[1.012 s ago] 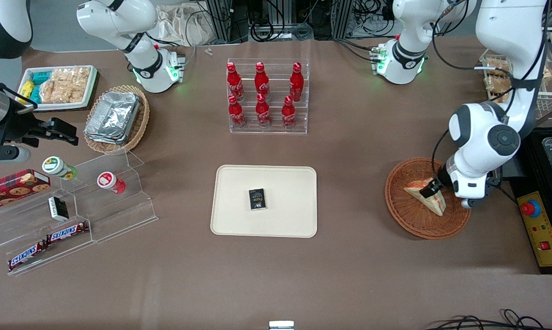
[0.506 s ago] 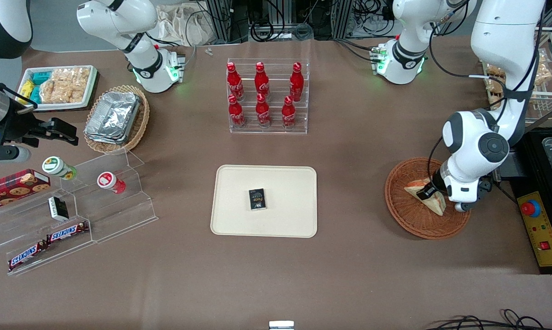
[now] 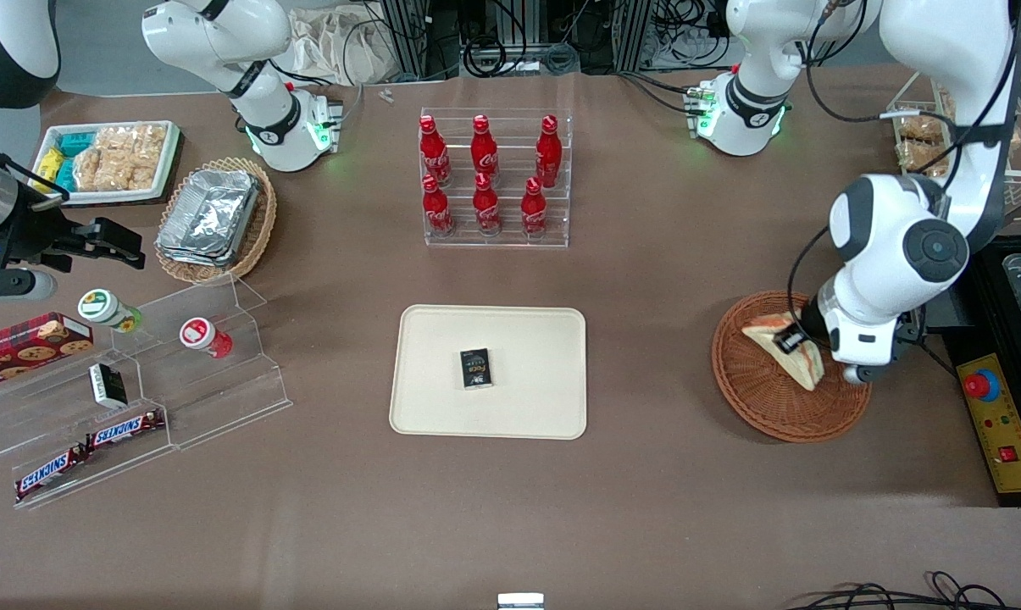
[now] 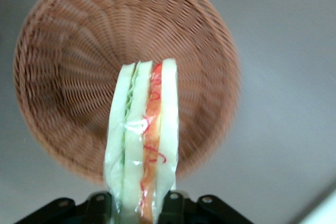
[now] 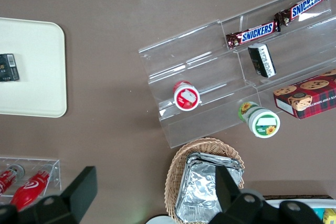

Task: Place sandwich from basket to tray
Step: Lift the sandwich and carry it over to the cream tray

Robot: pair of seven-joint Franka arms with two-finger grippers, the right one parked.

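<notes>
Now the gripper (image 3: pixel 791 341) is clamped on the sandwich (image 3: pixel 786 349), raised just above the basket (image 3: pixel 764 407), so next comes the carry to the tray (image 3: pixel 527 339), clear of its small dark packet (image 3: pixel 475 368)

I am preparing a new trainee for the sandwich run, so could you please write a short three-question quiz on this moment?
1. True or false: the sandwich is clamped between the fingers of the gripper.
2. What already lies on the tray?
A. a red bottle
B. a small dark packet
C. a foil container
3. Over which thing does the sandwich hang in the wrist view?

Key
1. True: a finger presses on each bread face.
2. B: the small dark packet lies near the tray's middle.
3. The basket, seen below the sandwich, which is lifted above its bottom.
</notes>
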